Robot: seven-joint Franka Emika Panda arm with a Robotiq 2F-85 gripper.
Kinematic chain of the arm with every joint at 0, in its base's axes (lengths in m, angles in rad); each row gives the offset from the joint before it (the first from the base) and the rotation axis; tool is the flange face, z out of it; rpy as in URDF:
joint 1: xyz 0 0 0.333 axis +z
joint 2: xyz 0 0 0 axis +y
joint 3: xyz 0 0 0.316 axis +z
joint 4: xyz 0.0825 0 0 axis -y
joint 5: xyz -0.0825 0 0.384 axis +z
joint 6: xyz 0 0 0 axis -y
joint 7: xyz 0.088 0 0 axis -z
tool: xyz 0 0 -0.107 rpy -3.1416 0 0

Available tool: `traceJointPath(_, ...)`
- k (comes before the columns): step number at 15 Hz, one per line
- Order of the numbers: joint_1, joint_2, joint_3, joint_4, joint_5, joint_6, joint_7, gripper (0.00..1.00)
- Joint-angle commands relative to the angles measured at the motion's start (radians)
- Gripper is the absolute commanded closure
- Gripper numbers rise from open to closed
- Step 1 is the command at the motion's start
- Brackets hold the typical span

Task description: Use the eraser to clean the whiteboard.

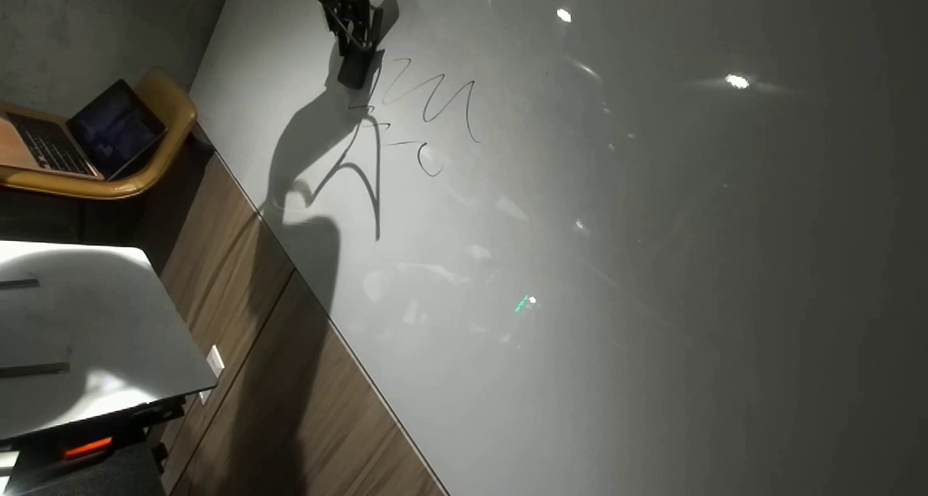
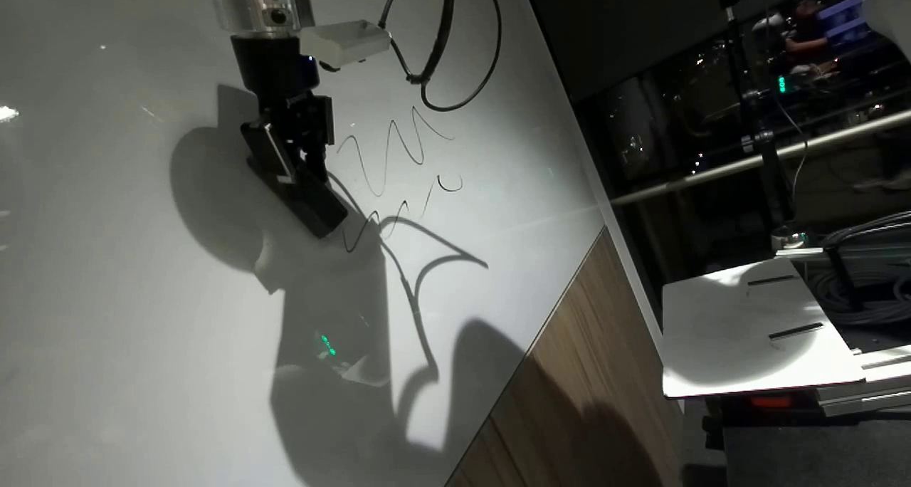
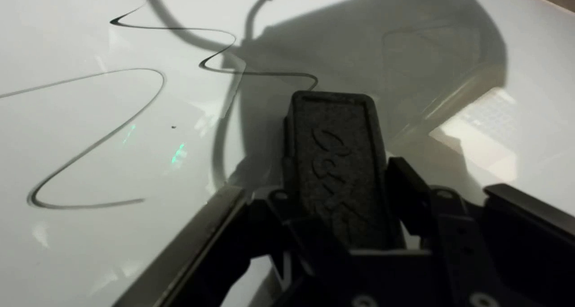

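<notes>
The tool [image 3: 345, 188] grasps the eraser [image 3: 337, 136], its fingers [image 3: 406, 188] along the long sides. The eraser is held at the board [image 1: 652, 278]; a dark scribble [image 3: 179, 28] on the board runs up to its free end in the wrist view, though I cannot tell whether eraser and board touch. A shadow [image 2: 334, 423] spreads across the board. Wood panelling [image 1: 362, 427] borders the board; past that edge of the board, in an exterior view, are a desk [image 1: 109, 322] and a laptop [image 1: 116, 130] on a chair [image 1: 174, 101].
</notes>
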Motion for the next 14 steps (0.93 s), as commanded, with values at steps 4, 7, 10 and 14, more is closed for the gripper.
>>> traceJointPath(4,-0.048,-0.044,-0.111,-0.033,0.029,0.032,-0.064,0.73)
traceJointPath(7,-0.080,-0.124,-0.146,-0.111,0.020,0.020,-0.045,0.73)
traceJointPath(10,-0.134,-0.200,-0.181,-0.180,0.013,0.030,-0.037,0.73)
traceJointPath(14,-0.235,-0.275,-0.243,-0.242,0.016,0.058,-0.063,0.73)
